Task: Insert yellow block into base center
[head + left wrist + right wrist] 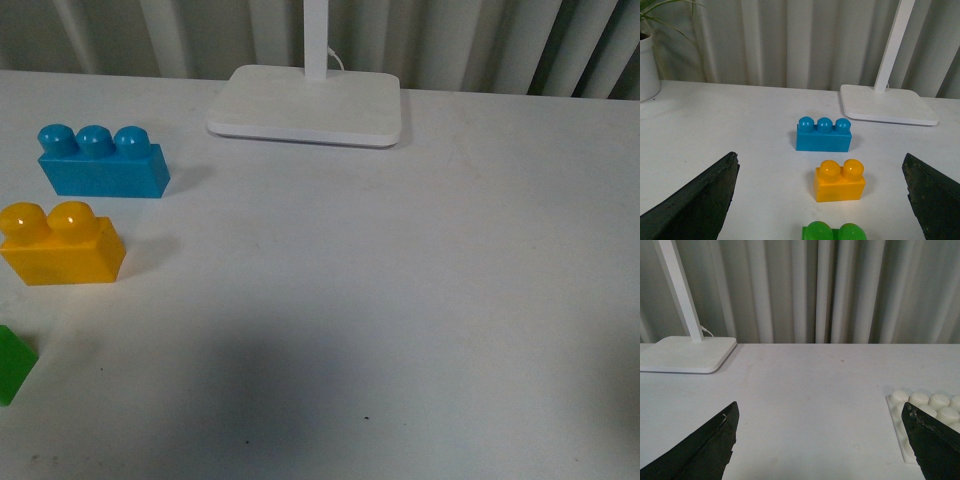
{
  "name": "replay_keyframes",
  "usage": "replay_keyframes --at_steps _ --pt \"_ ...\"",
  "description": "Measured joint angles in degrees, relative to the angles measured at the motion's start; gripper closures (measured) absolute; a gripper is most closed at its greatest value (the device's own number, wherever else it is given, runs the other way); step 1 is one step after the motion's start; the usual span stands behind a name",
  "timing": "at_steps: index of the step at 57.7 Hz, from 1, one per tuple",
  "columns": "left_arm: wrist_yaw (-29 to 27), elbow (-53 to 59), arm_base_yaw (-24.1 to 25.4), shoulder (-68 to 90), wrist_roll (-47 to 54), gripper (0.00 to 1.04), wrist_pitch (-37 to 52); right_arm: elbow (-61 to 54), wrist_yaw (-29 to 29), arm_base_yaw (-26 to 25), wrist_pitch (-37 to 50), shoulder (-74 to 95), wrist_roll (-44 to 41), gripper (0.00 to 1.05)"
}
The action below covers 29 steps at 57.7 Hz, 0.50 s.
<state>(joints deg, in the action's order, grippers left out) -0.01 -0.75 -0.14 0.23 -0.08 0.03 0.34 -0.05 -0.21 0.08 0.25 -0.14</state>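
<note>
both end effectors (pixel 819 156) (pixel 820 404) splayed wide

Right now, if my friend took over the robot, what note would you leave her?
Left gripper: open, empty, over the table, facing the bricks.
Right gripper: open, empty.
Yellow block: on the table to the left, between the blue brick and the green block, touching neither.
Base: only partly seen, in the right wrist view; no block on the studs that show.
Done: nothing yet.
Left to do: grab the yellow block and press it onto the base's center.
</note>
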Motion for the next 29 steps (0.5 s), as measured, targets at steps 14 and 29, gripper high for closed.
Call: replay_keyframes --at_steps 14,29 --pt "0.0 0.0 0.0 0.0 0.0 0.06 0.0 0.0 0.0 0.0 0.0 0.0 0.0 0.09" --pt "0.0 0.0 0.0 0.0 0.0 0.06 0.0 0.0 -0.02 0.0 0.0 0.0 0.0 0.09"
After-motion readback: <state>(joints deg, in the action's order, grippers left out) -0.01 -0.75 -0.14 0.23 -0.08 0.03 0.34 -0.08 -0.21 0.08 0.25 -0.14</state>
